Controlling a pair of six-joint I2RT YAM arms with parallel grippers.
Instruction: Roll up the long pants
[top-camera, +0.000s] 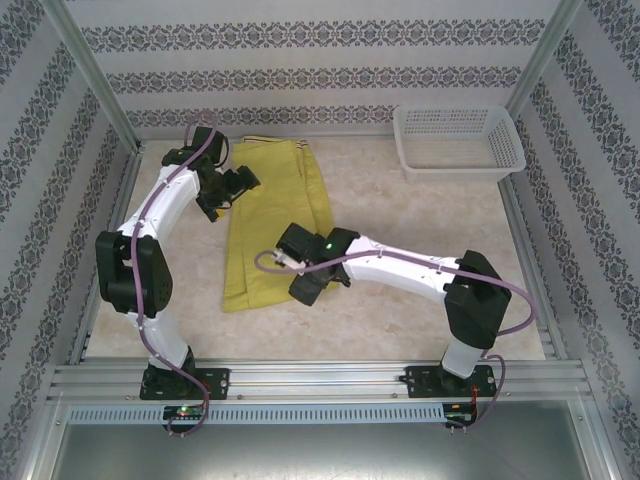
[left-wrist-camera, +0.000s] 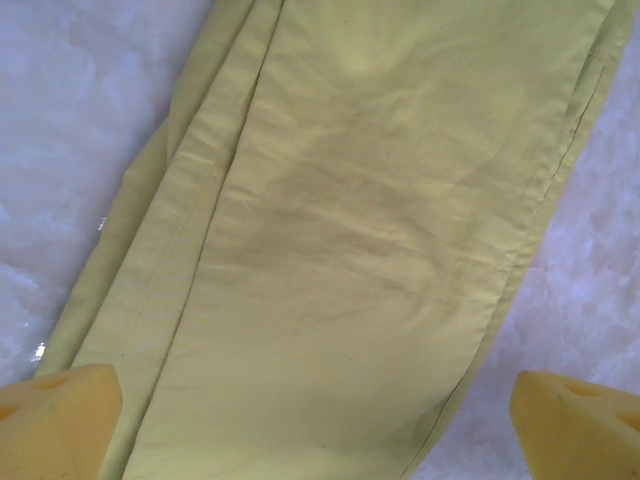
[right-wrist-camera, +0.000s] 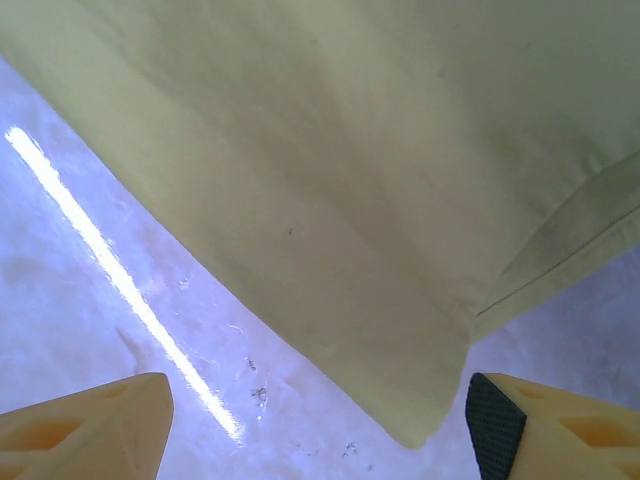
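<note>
pants (top-camera: 272, 225): soft yellow-green cloth, folded lengthwise, flat on glossy marbled bench (top-camera: 420, 250) | left tool (left-wrist-camera: 320, 435): spread, above far half | right tool (right-wrist-camera: 320, 425): spread, above near hem corner

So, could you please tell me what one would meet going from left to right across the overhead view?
The left arm's black elbow joint → long pants → white mesh basket.

One pair of long pants (top-camera: 275, 215), one mesh basket (top-camera: 460, 165), and two pincers: left pincer (top-camera: 243, 183), right pincer (top-camera: 305, 285).
</note>
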